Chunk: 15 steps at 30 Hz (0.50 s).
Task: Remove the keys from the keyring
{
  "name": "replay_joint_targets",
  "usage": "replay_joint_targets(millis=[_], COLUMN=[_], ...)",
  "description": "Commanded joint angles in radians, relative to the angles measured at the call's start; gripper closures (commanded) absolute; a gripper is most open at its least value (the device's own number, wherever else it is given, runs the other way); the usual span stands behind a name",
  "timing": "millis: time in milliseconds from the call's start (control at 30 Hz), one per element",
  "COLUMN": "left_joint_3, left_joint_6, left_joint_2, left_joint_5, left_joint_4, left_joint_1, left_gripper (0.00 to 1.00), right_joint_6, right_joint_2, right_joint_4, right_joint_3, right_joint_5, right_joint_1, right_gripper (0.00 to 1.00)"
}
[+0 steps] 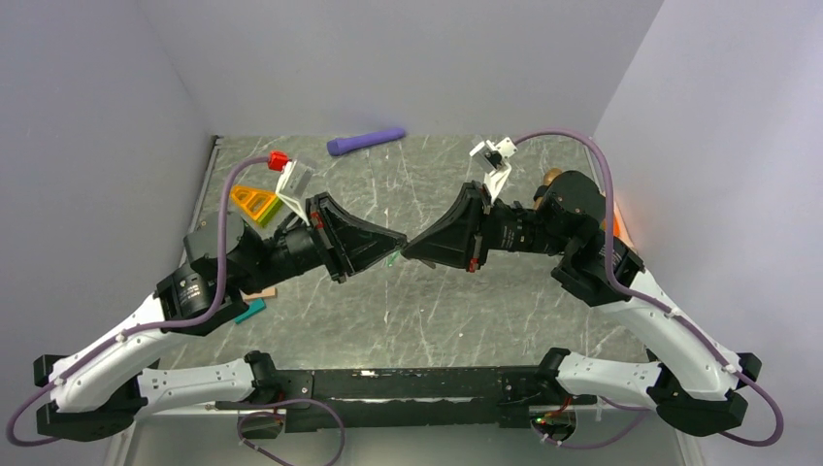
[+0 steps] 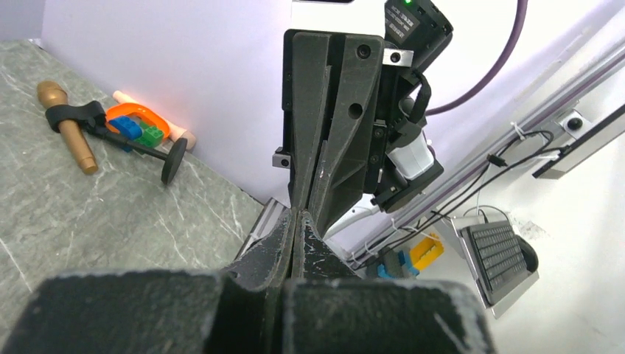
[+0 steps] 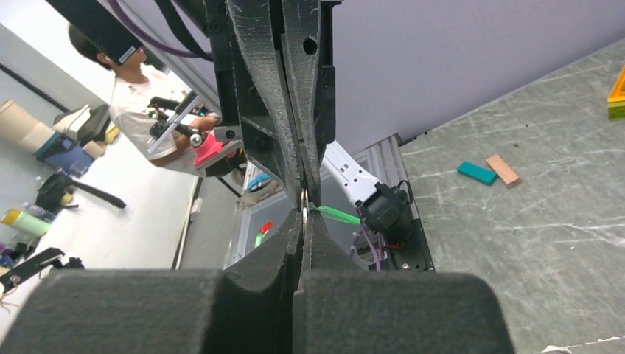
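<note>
Right wrist view.

**Item:** green key (image 3: 336,214), one tiny flat bright-green oblong strip, far smaller than anything else listed.

**Axis:** the long axis is roughly level. It runs from the keyring (image 3: 304,206) out to one side of the tool tips, with the free end dipping slightly.

**Location:** in the air above the counter (image 3: 516,243), exactly where the two tools meet nose to nose.

**Right tool** (image 3: 301,225): fingers pressed together with no gap visible. The small silvery keyring shows just past its tips.

**Left tool** (image 3: 303,184): fingers likewise together, tips reaching the ring from the opposite side. Which tool actually pinches the ring cannot be told.

**Top external view:** the green key shows as a thin sliver just under the meeting tips, pointing toward the arm bases.

**Also on the counter:**
- teal block (image 3: 477,172) and tan block (image 3: 504,169), side by side, well apart from the tips, behind the left tool
- purple cylinder (image 1: 367,142), well beyond both tools
</note>
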Motion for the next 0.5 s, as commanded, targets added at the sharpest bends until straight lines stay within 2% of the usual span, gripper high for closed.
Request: replay_joint_targets(millis=[0,133,467], left_joint_3=[-0.012,-0.043,-0.05], left_joint_6=[-0.029,-0.022,0.0], left_joint_2=[-0.021,-0.038,-0.003], left_joint_5=[-0.146,-0.25,-0.416], left_joint_4=[0.077,0.144,0.208], left_joint_1=[-0.053,-0.096,-0.208], left_gripper=[1.0,1.0,1.0], right_joint_6=[0.007,0.012,0.046], right_joint_2=[-0.036,-0.049,-0.02], right_joint_4=[0.095,0.135,0.215], right_joint_3=[0.02,0.011,0.025], right_joint_5=[0.096,0.178,0.203], right_joint_1=[0.0,0.0,0.0], right_gripper=[1.0,1.0,1.0])
